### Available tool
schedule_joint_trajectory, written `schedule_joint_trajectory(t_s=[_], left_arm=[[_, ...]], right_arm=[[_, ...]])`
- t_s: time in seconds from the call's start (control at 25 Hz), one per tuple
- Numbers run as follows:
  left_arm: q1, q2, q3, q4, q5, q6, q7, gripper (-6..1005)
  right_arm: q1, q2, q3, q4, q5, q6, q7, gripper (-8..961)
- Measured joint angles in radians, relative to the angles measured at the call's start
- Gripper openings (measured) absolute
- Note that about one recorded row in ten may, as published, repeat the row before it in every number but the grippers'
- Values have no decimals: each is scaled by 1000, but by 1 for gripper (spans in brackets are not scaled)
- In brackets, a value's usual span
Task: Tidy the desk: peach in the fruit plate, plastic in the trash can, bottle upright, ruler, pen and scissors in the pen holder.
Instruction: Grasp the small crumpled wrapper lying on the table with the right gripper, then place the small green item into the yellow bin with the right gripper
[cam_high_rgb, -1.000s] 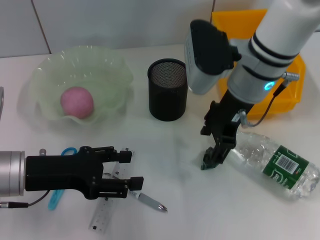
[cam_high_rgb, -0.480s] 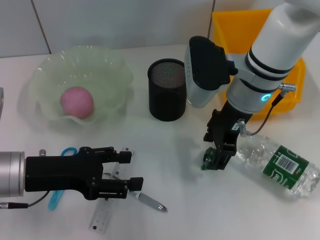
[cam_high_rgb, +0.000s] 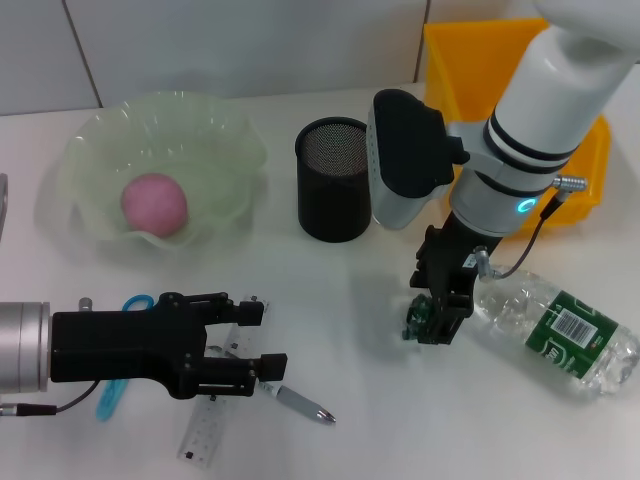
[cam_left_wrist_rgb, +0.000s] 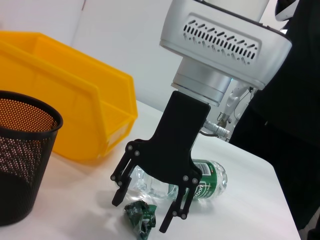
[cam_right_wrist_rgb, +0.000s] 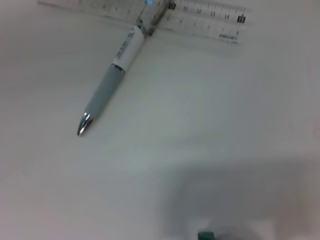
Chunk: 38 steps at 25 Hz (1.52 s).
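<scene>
Right gripper (cam_high_rgb: 432, 322) has sunk (fingers spread) around plastic (cam_high_rgb: 417, 318).

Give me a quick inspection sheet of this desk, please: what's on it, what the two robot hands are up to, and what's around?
Surface: white table.
Job's things: peach in the fruit plate; mesh pen holder upright; bottle lying on its side; crumpled green plastic on the table beside it; pen, ruler and blue scissors on the table.
Clutter: nothing seen.
Grippers: right gripper open, fingers straddling the plastic; left gripper open, low over the ruler and pen.
Cables: one cable looping off the right wrist.
Surroundings: yellow bin behind the right arm; white wall.
</scene>
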Motion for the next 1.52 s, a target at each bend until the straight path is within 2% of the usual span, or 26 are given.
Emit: schedule_joint_trajectory(t_s=[0.36,0.76,1.0,1.12,1.24,1.52], left_arm=[[0,0,0,1,0,-1,0,808],[0,1,0,1,0,-1,-2,808],[1,2,0,1,0,-1,1,808],[4,3,0,1,0,-1,3,808],[6,4,-6,0,0,1,4,808],[7,8,-24,1,6,10,5,809]], right_arm=[[4,0,-8,13,-1,15,0,759],[4,1,-30,20,0,21,5,707],[1,1,-29,15,29,20,6,448],[-10,-4,1,-33,99,-8,6,335],[-15,-5,16,-49,112,-19,6,303],[-70,-7,146,-216,176,-103,7,283]])
